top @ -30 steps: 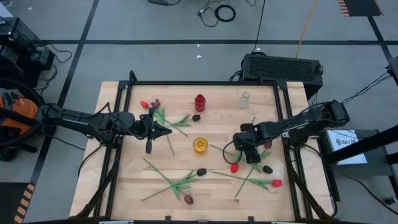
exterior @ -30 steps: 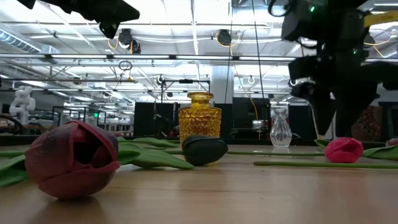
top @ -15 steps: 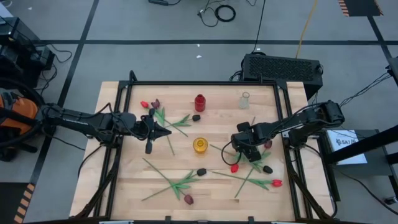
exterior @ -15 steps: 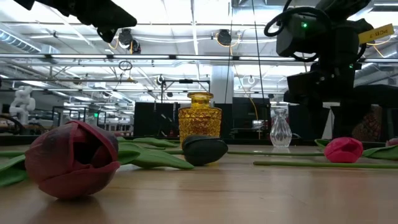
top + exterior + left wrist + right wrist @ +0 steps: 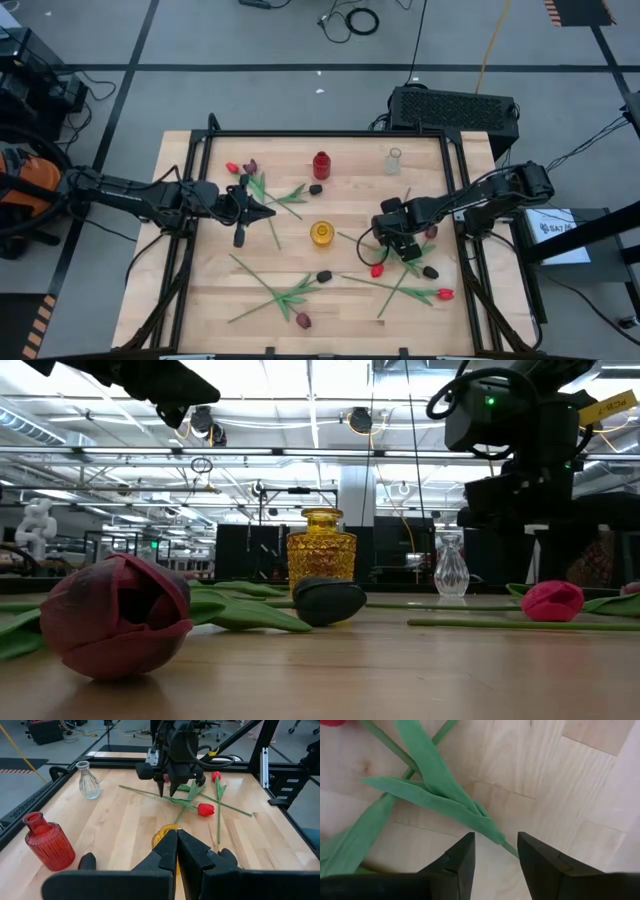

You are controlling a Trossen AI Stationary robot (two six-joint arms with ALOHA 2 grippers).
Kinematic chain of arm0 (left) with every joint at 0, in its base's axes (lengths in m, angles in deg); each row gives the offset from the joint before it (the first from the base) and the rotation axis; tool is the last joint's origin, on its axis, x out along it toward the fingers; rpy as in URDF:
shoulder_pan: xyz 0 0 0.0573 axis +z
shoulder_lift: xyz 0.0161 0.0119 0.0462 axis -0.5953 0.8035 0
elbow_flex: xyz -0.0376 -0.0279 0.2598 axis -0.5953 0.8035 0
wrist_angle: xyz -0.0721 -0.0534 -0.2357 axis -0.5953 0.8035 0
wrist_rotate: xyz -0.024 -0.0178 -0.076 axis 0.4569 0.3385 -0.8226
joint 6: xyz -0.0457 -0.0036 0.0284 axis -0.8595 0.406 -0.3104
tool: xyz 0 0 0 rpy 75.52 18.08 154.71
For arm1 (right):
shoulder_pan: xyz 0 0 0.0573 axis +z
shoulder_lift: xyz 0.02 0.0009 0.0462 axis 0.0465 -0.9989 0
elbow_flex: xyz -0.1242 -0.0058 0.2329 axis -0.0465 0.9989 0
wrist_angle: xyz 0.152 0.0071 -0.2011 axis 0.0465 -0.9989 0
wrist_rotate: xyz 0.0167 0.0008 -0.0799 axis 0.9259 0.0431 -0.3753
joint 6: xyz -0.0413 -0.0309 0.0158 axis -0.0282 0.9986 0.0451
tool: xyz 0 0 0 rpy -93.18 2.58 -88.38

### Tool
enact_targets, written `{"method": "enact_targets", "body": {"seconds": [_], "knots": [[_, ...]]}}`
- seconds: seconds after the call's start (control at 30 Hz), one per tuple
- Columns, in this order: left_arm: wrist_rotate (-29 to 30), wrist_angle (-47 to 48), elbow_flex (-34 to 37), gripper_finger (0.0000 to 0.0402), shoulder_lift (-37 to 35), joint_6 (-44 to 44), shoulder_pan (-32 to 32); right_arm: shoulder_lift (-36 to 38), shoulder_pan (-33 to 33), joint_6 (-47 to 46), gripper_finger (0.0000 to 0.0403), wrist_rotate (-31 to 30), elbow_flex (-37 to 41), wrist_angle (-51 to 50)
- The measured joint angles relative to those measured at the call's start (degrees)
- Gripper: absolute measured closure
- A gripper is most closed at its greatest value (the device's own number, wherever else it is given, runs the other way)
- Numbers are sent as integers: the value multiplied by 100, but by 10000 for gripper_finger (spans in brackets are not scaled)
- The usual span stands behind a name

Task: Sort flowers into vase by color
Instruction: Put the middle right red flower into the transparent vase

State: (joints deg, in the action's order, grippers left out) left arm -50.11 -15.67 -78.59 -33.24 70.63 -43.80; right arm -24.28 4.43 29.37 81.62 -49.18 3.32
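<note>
The right gripper (image 5: 495,857) is hanging low over the right half of the table (image 5: 200,290), its fingers (image 5: 462,860) spread apart with a thin green stem (image 5: 507,849) running between them and nothing pinched. That stem belongs to a red tulip (image 5: 377,270) lying on the wood just beside the gripper, its long leaves (image 5: 435,795) fanning out ahead of the fingers. The left gripper (image 5: 176,851) is waiting above the table's left-middle, fingers pressed together on nothing. More flowers are lying scattered: a red one (image 5: 445,294) near the right edge, a dark maroon one (image 5: 118,615) close to the low camera, two (image 5: 240,167) at the back left. A yellow vase (image 5: 321,233) is standing mid-table, a red vase (image 5: 321,164) and a clear vase (image 5: 394,160) toward the back, all without flowers.
</note>
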Motion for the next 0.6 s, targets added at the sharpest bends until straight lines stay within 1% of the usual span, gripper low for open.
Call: {"method": "enact_targets", "body": {"seconds": [0.13,0.4,0.5,0.6], "knots": [[1,0,0,385,0,0,0,-36,0,129,263,-10,2,6],[2,4,0,385,0,7,0,-653,4,286,266,-37,-32,-6],[2,4,0,385,0,9,0,-749,4,367,281,-22,-42,-7],[2,4,0,385,0,13,0,-735,7,428,315,15,-33,-7]]}}
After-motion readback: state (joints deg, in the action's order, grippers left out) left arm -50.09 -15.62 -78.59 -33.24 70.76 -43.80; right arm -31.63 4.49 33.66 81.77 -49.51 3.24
